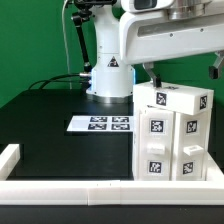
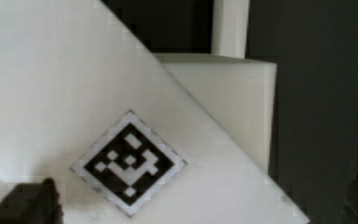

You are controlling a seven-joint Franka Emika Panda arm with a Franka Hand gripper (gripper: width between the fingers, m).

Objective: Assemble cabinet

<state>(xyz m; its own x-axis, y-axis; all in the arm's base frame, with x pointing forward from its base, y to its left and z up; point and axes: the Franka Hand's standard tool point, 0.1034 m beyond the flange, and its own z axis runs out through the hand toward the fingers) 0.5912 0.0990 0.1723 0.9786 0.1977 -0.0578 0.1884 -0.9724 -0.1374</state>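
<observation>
Cabinet (image 1: 175, 135): white, tagged, upright on the black desk (image 1: 40, 120) at the exterior view's right, against the front rail (image 1: 70, 190). Hand (image 1: 150, 75): just above the cabinet top; fully open.

Table (image 1: 40, 125): black, matte top.
Border rail (image 1: 60, 188): low, white, along frame's bottom and lower left.
Backdrop (image 1: 30, 30): plain green, evenly lit.

Tagged white cabinet (image 1: 174, 135) under arm (image 1: 165, 35)
</observation>
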